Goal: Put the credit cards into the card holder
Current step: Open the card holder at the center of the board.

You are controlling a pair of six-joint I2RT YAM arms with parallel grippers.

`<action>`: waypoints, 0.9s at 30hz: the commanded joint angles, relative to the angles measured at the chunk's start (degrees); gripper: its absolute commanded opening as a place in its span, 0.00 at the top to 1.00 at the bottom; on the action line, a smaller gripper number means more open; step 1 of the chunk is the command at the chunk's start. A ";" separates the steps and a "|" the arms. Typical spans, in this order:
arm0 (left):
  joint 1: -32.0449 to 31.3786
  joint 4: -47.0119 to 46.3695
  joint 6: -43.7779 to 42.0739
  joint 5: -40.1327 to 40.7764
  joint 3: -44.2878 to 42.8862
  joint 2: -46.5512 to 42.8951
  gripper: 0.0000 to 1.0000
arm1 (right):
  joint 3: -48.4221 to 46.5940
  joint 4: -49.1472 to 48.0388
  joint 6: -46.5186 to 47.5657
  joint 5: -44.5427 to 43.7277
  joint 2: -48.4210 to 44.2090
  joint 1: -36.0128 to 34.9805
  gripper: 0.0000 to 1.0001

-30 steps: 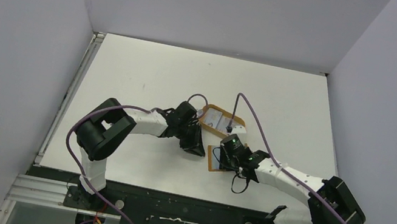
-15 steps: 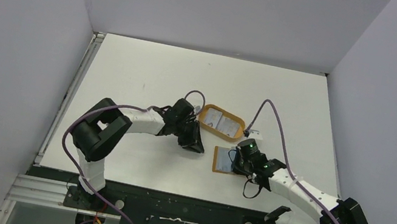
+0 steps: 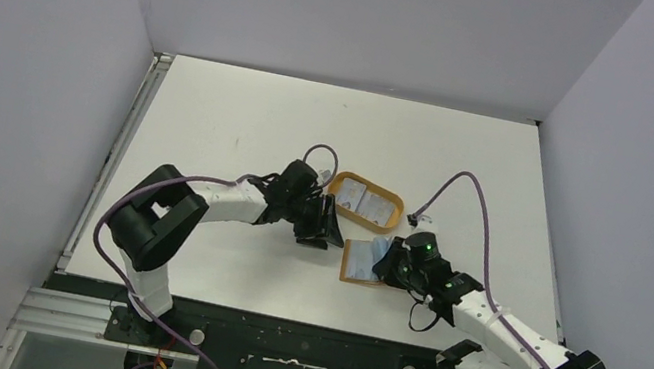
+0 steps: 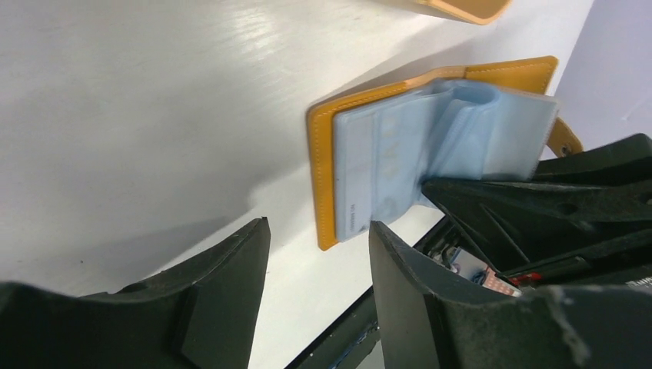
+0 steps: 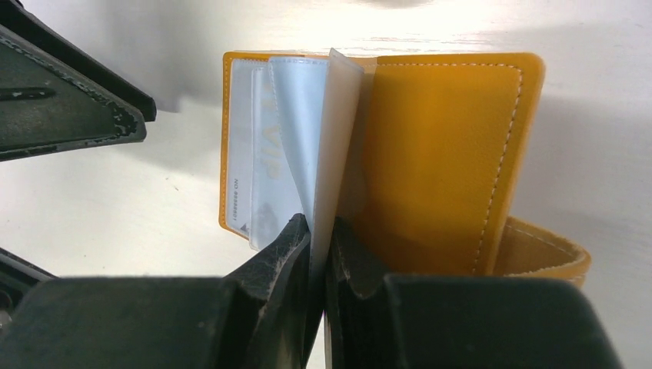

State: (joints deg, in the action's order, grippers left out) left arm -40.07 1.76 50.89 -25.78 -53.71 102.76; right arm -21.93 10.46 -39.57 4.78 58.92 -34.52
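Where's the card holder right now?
The card holder lies open on the table, mid top view, just in front of the oval tray, right of the left fingers; the right fingers pinch its clear pocket.

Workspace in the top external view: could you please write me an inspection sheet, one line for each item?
Surface: white table.
Job's things: card holder lies open; one credit card in its pocket; other credit cards in oval tray.
Clutter: nothing seen.
Grippers: left claw open, beside holder; right claw shut on the holder's clear pocket.
Cables: purple cables loop over both arms.
Surroundings: pale walls on three sides.
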 commanded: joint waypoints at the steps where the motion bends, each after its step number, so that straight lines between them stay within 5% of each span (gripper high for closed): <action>1: -0.48 -4.80 0.09 -0.98 -0.36 -5.20 0.52 | 0.25 -6.11 -1.03 1.37 -0.16 0.33 1.00; 8: -2.44 -5.28 0.75 -2.42 -4.96 -3.67 0.54 | 1.49 -7.42 -1.48 1.33 0.61 0.98 1.00; 27: -6.23 -5.51 1.01 -5.08 -14.22 9.16 0.80 | 2.53 -7.85 -1.36 2.18 1.14 2.19 1.00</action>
State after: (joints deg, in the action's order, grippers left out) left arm -46.30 -2.39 52.36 -30.30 -65.32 110.15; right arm -19.14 6.24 -41.06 7.03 60.55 -32.67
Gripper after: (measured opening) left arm 0.221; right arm 0.090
